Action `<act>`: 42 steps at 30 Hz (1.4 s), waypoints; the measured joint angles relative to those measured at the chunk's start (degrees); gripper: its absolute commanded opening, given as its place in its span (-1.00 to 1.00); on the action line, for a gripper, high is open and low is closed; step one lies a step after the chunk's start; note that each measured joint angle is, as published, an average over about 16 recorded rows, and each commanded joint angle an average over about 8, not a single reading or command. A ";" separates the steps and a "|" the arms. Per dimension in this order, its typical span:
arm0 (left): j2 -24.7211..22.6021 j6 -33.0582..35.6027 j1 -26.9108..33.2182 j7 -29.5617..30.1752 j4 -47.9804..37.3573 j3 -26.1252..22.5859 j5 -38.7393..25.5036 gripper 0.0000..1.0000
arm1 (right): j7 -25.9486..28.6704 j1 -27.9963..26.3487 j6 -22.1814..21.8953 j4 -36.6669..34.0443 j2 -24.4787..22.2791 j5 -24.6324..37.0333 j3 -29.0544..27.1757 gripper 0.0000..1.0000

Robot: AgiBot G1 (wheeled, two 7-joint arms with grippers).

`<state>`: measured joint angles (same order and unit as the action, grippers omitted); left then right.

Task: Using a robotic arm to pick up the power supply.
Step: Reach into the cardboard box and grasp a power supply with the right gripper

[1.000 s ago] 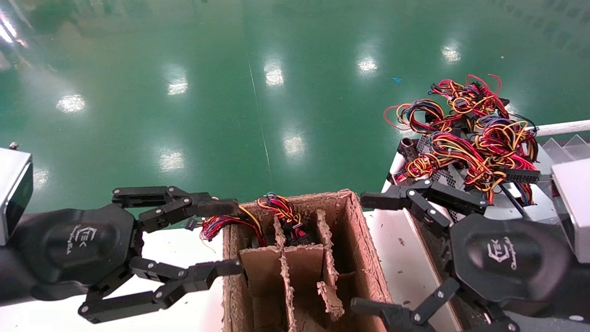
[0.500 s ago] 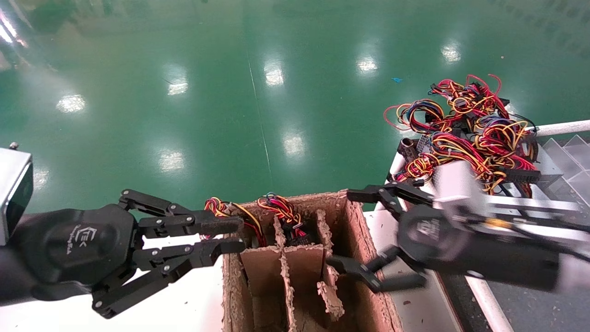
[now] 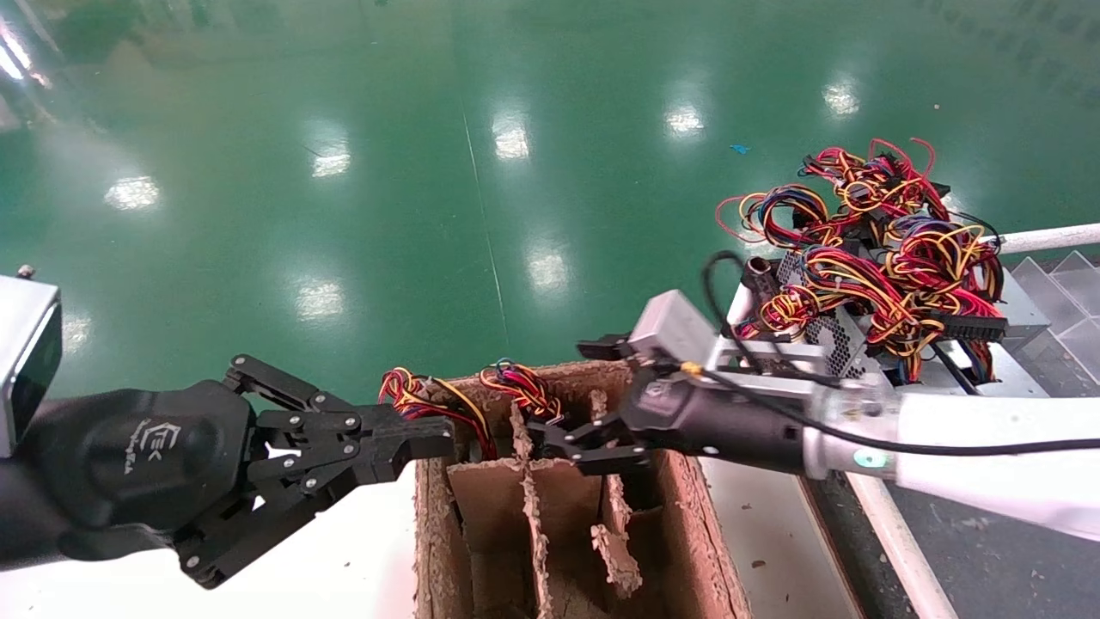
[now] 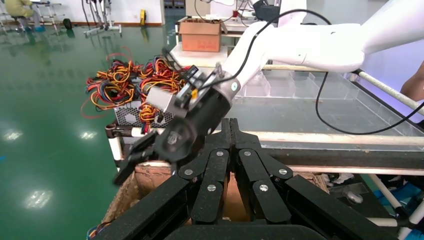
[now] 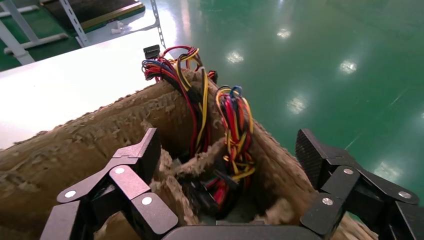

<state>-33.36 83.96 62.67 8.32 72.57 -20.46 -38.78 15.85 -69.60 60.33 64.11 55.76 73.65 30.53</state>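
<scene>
Several grey power supplies lie stacked on a cart at the right under a tangle of red, yellow and blue wires; the left wrist view shows one vent face. More wire bundles stick up from the back compartments of a cardboard box; the units under them are hidden. My right gripper hangs open over those back compartments, its fingers apart on either side of the wires. My left gripper is shut on nothing at the box's left wall.
Torn cardboard dividers split the box into narrow cells. The box stands on a white table. A white rail and clear plastic bins border the cart. Green floor lies beyond.
My right arm swung left from the cart side to the box's back compartments, staying open. My left gripper's fingers closed together from partly open.
</scene>
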 measured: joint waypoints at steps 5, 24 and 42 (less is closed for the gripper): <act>0.00 0.00 0.00 0.00 0.00 0.00 0.00 1.00 | -0.36 -0.19 -2.87 -1.20 2.91 2.43 1.13 -1.00; 0.01 -0.01 0.00 -0.01 0.00 -0.02 0.01 1.00 | -0.54 1.22 -8.11 -2.48 6.93 5.18 2.23 -1.00; 0.01 -0.01 0.01 -0.01 0.00 -0.03 0.02 1.00 | 0.97 3.75 -9.88 3.25 3.29 3.60 0.08 -1.00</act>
<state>-33.35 83.95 62.68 8.30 72.57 -20.49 -38.76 16.81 -65.86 50.46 67.36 59.05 77.25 30.61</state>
